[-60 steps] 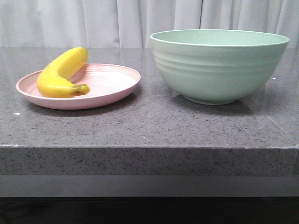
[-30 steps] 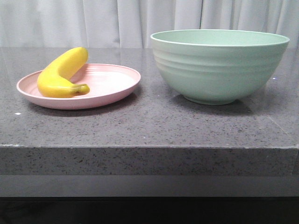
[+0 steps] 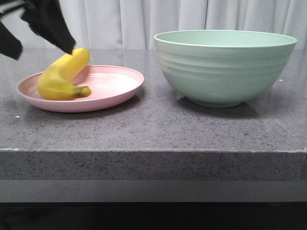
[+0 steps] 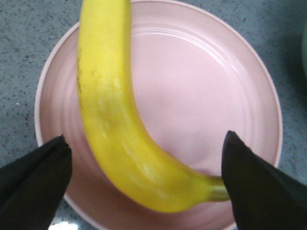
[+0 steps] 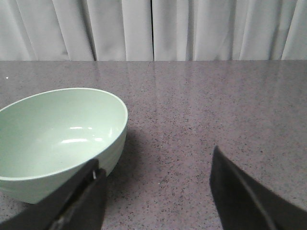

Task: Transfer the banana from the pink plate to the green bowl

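Pink plate [image 3: 117,91] on the grey stone counter [image 3: 153,129] carries the banana [image 3: 61,75], which lies curved on its left side with the stem pointing inward. Beside it to the right, apart, stands the green bowl [image 3: 225,67], holding nothing. Above the banana hovers the left gripper [image 4: 144,187], spread wide; the right gripper [image 5: 156,191] is likewise wide, near the bowl.

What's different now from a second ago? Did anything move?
The left tool has come into the front view from the upper left and now hangs open over the banana, one finger on each side, not holding it yet. The banana, the pink plate and the green bowl stayed where they were.
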{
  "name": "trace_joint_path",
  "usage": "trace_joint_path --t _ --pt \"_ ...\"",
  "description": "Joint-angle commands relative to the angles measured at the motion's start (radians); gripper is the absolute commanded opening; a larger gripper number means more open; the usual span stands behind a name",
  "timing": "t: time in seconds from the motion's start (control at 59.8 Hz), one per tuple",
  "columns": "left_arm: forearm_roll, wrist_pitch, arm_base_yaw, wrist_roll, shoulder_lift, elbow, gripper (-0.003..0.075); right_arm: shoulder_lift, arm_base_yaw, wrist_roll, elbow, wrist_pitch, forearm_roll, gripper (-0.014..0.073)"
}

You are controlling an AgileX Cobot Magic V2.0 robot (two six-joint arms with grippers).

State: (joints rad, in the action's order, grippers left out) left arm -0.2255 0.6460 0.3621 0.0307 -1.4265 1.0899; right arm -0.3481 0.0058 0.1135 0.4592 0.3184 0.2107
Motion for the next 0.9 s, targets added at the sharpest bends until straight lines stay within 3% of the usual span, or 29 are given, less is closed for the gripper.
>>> trace_joint_path --t 0.0,0.535,0.886 --pt "-0.022 -0.040 0.007 -0.012 -0.031 0.061 0.0607 -0.014 -0.005 0.010 0.038 -0.078 -0.005 0.0481" --pt "-0.022 -0.100 0.007 -0.015 -0.112 0.070 0.0598 -0.014 -0.005 0.010 0.038 -0.078 -0.005 0.0481" --pt "-0.020 -0.122 0.007 -0.015 -0.112 0.070 0.0325 -0.014 -0.005 0.010 0.038 -0.078 -0.005 0.0481"
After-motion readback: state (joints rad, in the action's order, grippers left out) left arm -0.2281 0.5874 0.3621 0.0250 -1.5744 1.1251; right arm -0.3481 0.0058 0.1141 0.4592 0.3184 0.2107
